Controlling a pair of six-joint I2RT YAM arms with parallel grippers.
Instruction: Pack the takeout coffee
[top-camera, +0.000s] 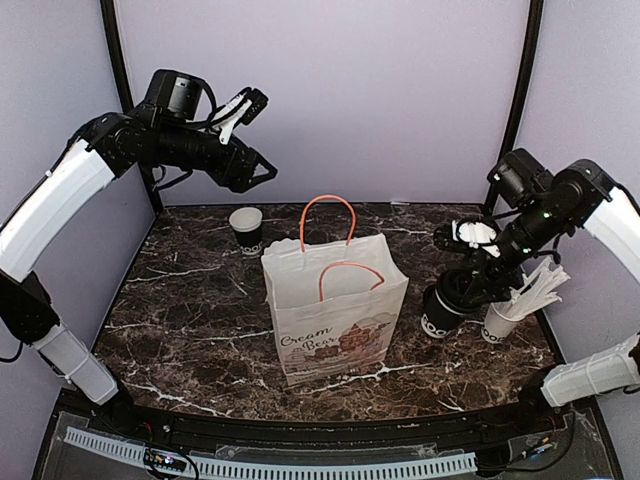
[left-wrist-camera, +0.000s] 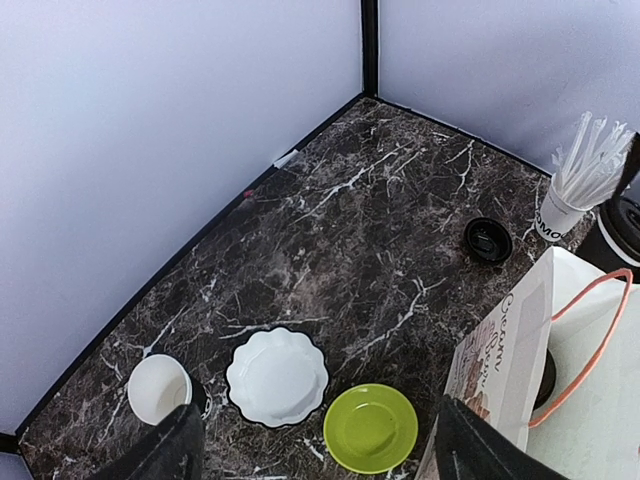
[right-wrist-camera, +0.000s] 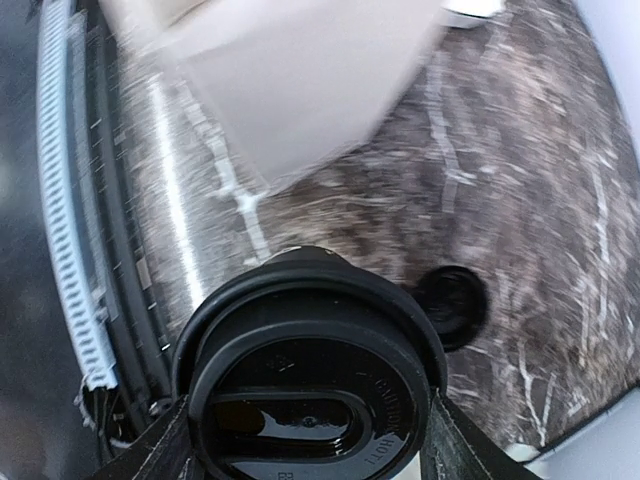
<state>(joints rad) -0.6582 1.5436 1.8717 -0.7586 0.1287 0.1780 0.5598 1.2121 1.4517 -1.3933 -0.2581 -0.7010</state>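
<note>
**Takeout coffee: gripped, not in the bag yet**

Far left, the left jaws hang high above the back corner of the surface (top-camera: 200, 330). They're spread wide with nothing between them, so that arm isn't part of this step. Below them sits a lidless black cup (top-camera: 245, 230), and the left wrist view shows a white plate (left-wrist-camera: 277, 375) and a green plate (left-wrist-camera: 370, 427) next to it.

Dead centre stands the paper bag (top-camera: 335, 310), upright with its orange handles up and its mouth open at the top.

Just right of the bag, not touching it, is the takeout coffee (top-camera: 436, 322), with its black lid on. I can't tell if it's off the surface yet. The right jaws sit around it, and in the right wrist view the fingers (right-wrist-camera: 160, 455) press against both sides under the lid, held apart only by the cup. The cup looks sharp while the surface behind it is smeared, so I'd call that a real grip.

Right beside it is the white cup of sticks (top-camera: 500, 322), and a loose lid (right-wrist-camera: 452, 305) lies nearby.

My read is that this is the pick-up step. Next it needs a carry left over the bag's rim and handles, then a level drop into the mouth.
</note>
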